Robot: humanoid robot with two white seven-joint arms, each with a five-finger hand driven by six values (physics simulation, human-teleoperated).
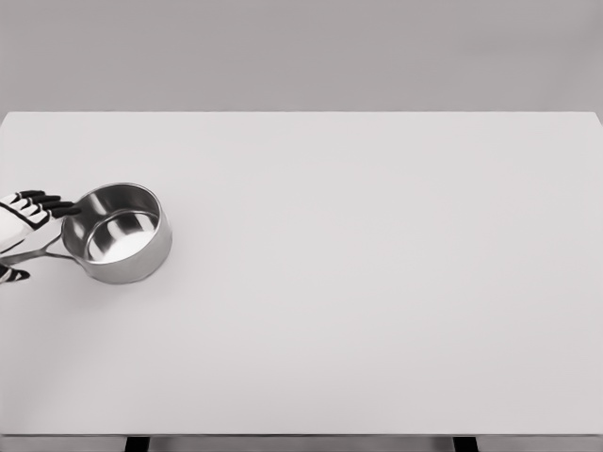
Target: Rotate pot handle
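Note:
A shiny steel pot (117, 234) stands upright and empty on the left part of the white table (377, 282). Its thin metal handle (38, 253) points left, toward the picture's left edge. My left hand (38, 237) comes in at that edge, white with black fingertips (55, 202). The fingers stretch out above the handle and nearly reach the pot's rim. The thumb (13, 274) shows below the handle, so the handle lies between thumb and fingers, and no grasp on it shows. The right arm is out of view.
The table's far edge runs across the top, against a plain grey wall. Its front edge sits near the bottom of the picture, with two dark legs showing beneath it.

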